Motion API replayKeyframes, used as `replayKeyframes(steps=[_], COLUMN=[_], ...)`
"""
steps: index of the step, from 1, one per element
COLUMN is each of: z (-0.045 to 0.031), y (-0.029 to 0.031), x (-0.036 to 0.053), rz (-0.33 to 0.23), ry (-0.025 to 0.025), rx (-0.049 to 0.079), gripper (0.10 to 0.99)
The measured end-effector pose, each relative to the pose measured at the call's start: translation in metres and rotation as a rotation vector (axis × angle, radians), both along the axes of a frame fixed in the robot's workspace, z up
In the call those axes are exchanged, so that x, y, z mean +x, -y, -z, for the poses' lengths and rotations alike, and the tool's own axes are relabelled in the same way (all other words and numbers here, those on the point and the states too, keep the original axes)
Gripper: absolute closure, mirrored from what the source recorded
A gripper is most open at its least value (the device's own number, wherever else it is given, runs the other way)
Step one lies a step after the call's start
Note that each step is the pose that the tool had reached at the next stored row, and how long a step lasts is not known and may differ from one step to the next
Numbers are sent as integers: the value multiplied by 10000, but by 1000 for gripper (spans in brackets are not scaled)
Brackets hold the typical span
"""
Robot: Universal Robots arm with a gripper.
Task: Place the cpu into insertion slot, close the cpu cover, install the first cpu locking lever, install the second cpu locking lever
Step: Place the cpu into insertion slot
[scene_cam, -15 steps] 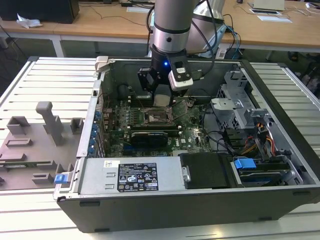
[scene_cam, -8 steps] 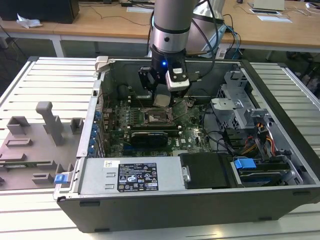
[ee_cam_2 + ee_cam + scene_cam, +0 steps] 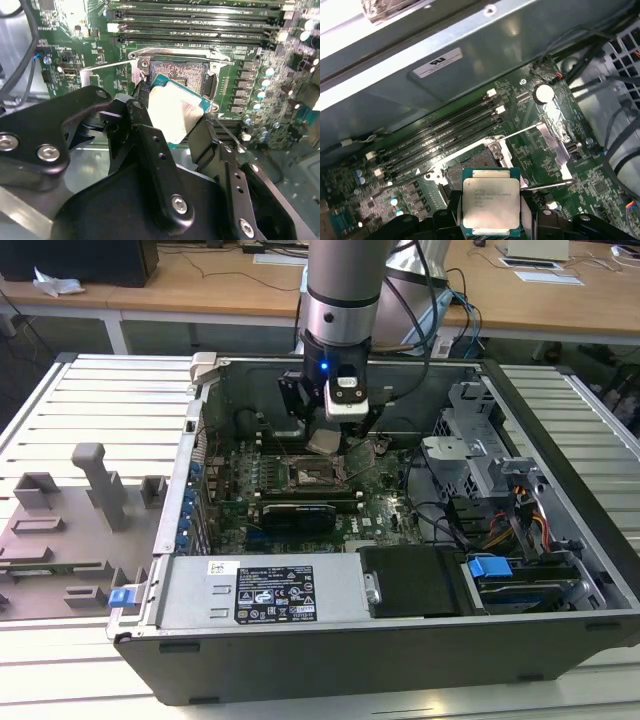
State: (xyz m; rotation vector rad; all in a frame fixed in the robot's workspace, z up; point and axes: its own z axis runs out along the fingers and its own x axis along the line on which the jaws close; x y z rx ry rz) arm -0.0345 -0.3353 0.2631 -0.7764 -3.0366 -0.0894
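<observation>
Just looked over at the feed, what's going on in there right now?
The arm's hand is shut on the cpu, holding it tilted above the insertion slot on the motherboard inside the open computer case. The cpu is not seated yet. The cpu cover stands flipped open beside the slot.

We see the computer case (image 3: 400, 665) lying open on the table (image 3: 90, 390), with the motherboard (image 3: 385, 515) inside it. The cpu (image 3: 491, 207) sits between the fingers (image 3: 202, 141), just above the insertion slot (image 3: 456, 175). The cpu cover (image 3: 555, 145) lies swung open beside the slot, and the memory slots (image 3: 445, 132) lie on its other side.
</observation>
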Motion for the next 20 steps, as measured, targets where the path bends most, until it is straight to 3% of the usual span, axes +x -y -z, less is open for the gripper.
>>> replayKeyframes(steps=[4, 9, 14, 20], z=[2, 5, 6, 7], y=[0, 0, 0, 0], x=[0, 0, 0, 0], rz=[1005, 1826, 3214, 4290], ry=[0, 1, 0, 0], rx=[-1, -1, -3, -4], gripper=[541, 541, 541, 541])
